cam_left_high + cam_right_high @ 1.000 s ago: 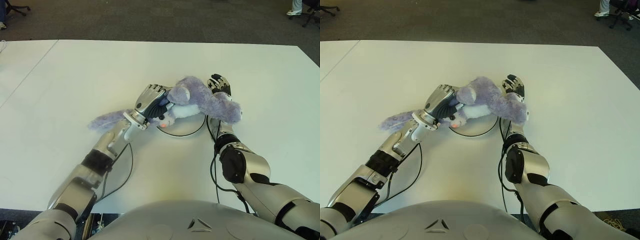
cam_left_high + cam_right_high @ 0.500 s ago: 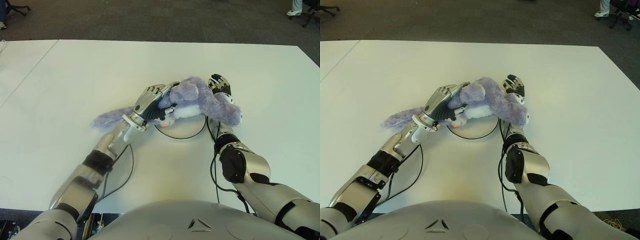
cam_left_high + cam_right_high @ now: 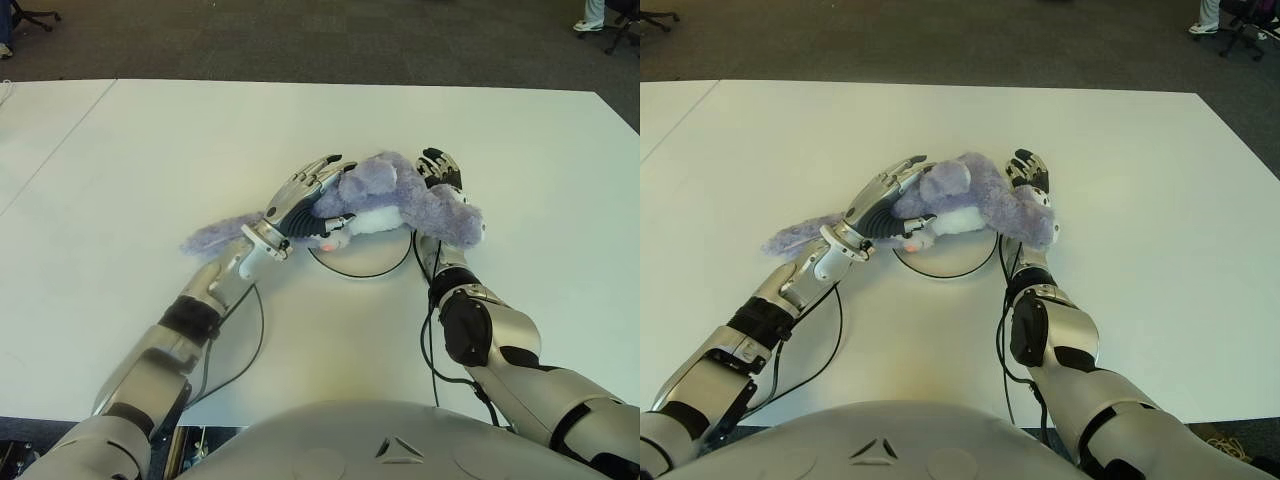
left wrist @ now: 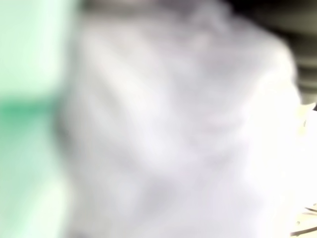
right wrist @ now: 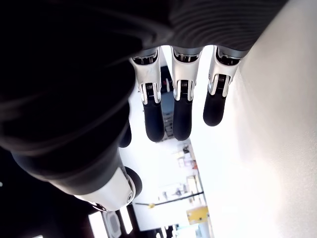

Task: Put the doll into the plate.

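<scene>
Compared with 1 second ago, our left hand (image 3: 300, 200) has opened: then its fingers were curled around the head of the fluffy purple plush doll with the white belly (image 3: 395, 200), and now they are stretched out and spread, only lying against the doll's left side. We judge this as the release. The left wrist view is filled with pale fur, so the hand is very close to the doll, but we cannot tell whether any finger presses on it.

The doll now lies across the far part of the round white plate with the dark rim (image 3: 362, 270). Its head and belly are over the plate, its long purple ear (image 3: 215, 238) trails off to the left onto the white table (image 3: 150, 150), and its other end hangs over the plate's right edge. It has stayed at about the same height as before.

Our right hand (image 3: 440, 168) shows just behind the doll's right end, with fingers straight and apart, holding nothing.

For the task, the placing seems almost done. What remains, in our opinion, is to settle the doll on the plate and draw the left hand away, and the right arm from under it, without dragging the doll off.
</scene>
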Tool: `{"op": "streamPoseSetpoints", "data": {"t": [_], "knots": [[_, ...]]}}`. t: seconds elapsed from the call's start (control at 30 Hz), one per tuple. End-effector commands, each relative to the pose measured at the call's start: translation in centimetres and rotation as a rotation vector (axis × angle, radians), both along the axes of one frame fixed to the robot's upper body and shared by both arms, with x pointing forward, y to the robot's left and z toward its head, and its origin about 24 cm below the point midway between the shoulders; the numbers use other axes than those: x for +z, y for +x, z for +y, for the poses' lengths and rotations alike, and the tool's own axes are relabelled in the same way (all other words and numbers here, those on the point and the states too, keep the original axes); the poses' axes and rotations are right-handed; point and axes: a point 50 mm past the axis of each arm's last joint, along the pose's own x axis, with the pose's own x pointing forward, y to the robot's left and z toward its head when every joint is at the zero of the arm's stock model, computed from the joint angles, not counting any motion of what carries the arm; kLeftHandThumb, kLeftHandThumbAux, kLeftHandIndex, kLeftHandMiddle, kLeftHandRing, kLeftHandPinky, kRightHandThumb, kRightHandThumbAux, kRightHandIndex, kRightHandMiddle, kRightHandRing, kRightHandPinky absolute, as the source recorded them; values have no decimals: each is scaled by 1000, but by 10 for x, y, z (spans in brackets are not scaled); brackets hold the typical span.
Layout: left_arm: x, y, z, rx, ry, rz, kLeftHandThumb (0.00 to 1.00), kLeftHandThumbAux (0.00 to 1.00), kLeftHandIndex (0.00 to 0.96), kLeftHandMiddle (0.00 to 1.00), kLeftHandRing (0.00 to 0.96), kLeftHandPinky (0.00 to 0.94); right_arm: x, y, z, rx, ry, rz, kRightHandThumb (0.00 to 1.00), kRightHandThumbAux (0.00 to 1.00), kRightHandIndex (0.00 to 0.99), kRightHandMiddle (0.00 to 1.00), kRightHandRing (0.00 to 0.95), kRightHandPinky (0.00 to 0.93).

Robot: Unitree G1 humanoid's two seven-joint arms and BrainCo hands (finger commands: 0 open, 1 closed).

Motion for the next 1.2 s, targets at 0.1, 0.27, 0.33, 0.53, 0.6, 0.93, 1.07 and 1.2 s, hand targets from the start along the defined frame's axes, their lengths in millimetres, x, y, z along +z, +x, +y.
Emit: {"op": "streamPoseSetpoints", "data": {"t": [0.1,0.27,0.33,0.53,0.6,0.93,1.07,1.2], "knots": [[-26,-4,10,-14,100,149,257,427,0,26,23,0,-106,-91,23,-8,153,499,517,862,285,231,211,199],[-27,-2,13,-10,104,165,253,428,0,20,25,0,-106,-91,23,-9,156,500,518,859,281,229,208,196],[-27,-1,14,-7,104,170,252,429,0,20,28,0,-106,-90,23,-9,158,498,521,857,281,231,209,199],[-25,1,21,8,97,182,233,425,0,23,46,0,-106,-90,24,-5,164,493,517,855,275,236,217,213],[-24,2,24,11,93,185,215,420,0,20,42,0,-106,-90,24,-4,164,492,506,855,271,238,221,218],[7,14,60,32,75,145,104,383,0,20,69,0,-106,-90,25,-2,161,493,487,862,273,235,216,204],[16,16,69,44,39,111,88,379,0,27,95,0,-106,-90,24,0,153,498,488,860,274,230,213,210],[25,16,74,53,11,76,72,370,0,38,100,0,-106,-90,24,2,151,501,495,858,273,227,211,206]]}}
